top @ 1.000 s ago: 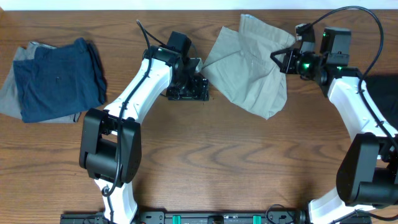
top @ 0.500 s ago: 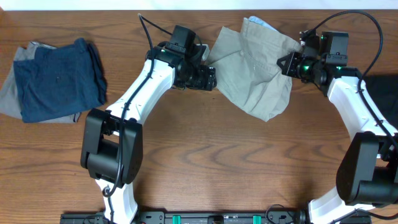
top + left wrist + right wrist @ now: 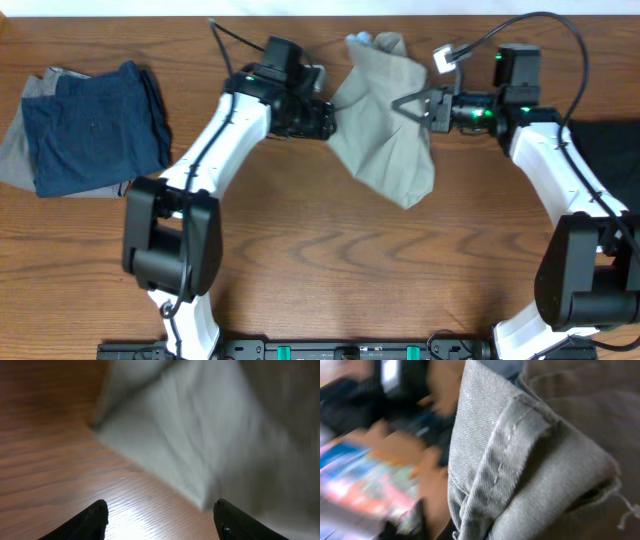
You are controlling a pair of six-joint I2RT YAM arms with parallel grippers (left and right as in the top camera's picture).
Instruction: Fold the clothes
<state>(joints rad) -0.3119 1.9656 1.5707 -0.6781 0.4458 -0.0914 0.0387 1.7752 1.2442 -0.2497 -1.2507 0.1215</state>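
Bunched khaki-beige twill trousers (image 3: 385, 125) hang over the far middle of the brown wood-grain tabletop (image 3: 330, 260), gathered at the top and trailing to a point below. Whether that lower corner touches the wood cannot be told. Up close in the right wrist view, a stitched, frayed fold of the cloth fills the frame.

The right pincer (image 3: 412, 106) is clamped on the trousers' right edge. Its white arm rises from the near right corner, the forearm stretched level to the left. A small white tag (image 3: 443, 57) on the arm's black cable is too small to read, and the coloured patch low in the right wrist view is too blurred for lettering.

The left pincer (image 3: 328, 120) sits just beside the trousers' left edge, jaws apart and gripping nothing. The left wrist view shows its black fingertips (image 3: 97, 520) spread over bare wood with pale cloth ahead. That arm slants from the near left up to the far middle.

Well apart at the left end, a crumpled navy blue garment (image 3: 95, 125) lies on a grey garment (image 3: 10, 160).
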